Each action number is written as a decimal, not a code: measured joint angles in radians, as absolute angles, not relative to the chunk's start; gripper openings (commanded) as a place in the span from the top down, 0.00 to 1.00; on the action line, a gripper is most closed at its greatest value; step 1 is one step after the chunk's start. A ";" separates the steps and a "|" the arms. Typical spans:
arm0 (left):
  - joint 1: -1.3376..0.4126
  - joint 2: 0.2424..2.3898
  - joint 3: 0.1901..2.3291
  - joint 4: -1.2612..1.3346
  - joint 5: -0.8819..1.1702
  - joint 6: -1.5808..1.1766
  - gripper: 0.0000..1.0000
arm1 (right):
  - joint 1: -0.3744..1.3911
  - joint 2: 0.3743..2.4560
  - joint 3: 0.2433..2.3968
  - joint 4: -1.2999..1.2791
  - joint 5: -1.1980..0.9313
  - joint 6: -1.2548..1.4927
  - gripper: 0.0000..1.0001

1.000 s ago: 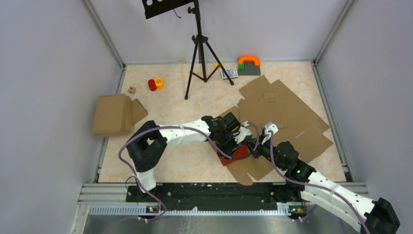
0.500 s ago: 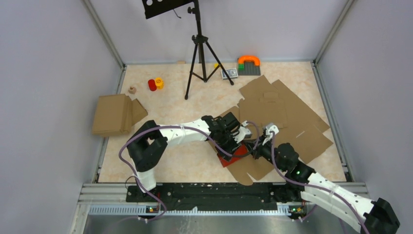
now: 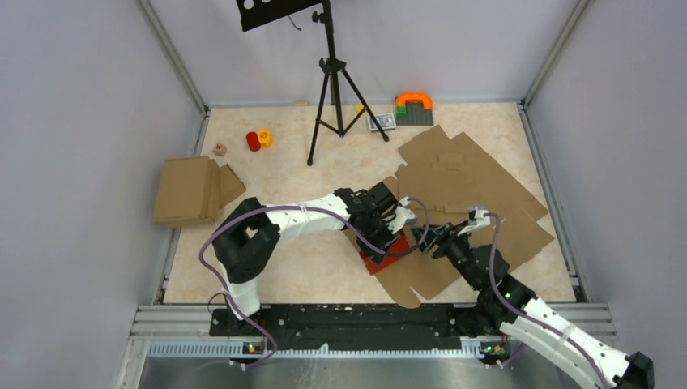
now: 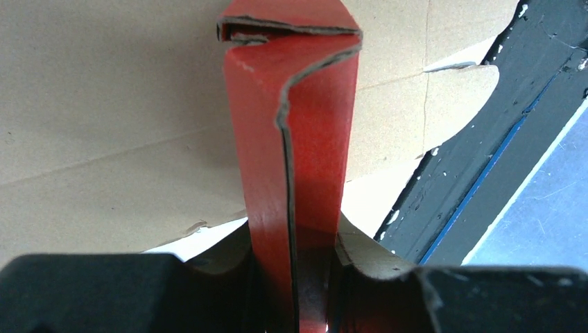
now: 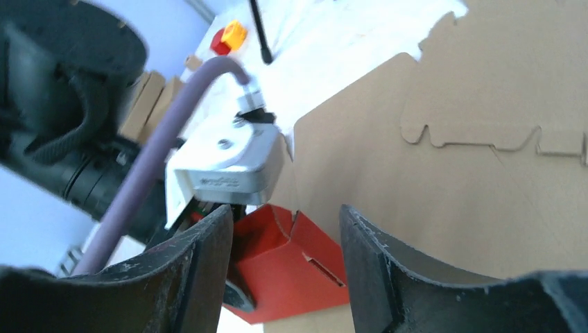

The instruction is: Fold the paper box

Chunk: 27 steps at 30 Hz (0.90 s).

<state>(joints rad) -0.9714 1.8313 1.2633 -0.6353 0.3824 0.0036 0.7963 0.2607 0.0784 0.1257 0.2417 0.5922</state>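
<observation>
Right now the paper box (image 3: 387,258) sits just below the centre of the overhead view. It lies at the near-left edge of the large brown cardboard sheet (image 3: 478,190), where that sheet meets the pale counter (image 3: 300,271). The left gripper (image 3: 398,230) is clamped narrow on one red wall. Its wrist view shows that panel standing on edge between the fingers, with a doubled layer of card running up the middle and a tucked end at the top of the frame. The right gripper (image 3: 428,237) hovers just right of the box, jaws parted wide and holding nothing. Its own camera shows the red card low in the frame, beyond the gap between its fingers.

To my eye the step in hand is pressing a wall or flap home. Doing it well means the left grip acting as a firm anchor while the right one comes in low and square to the crease, pushing along the fold line and not across it. Thin card buckles easily, so a slow, light press looks safer.
</observation>
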 measured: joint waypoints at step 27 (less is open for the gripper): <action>-0.962 1.803 1.247 -0.620 0.413 0.002 0.78 | 0.776 0.635 0.078 0.365 0.276 1.050 0.45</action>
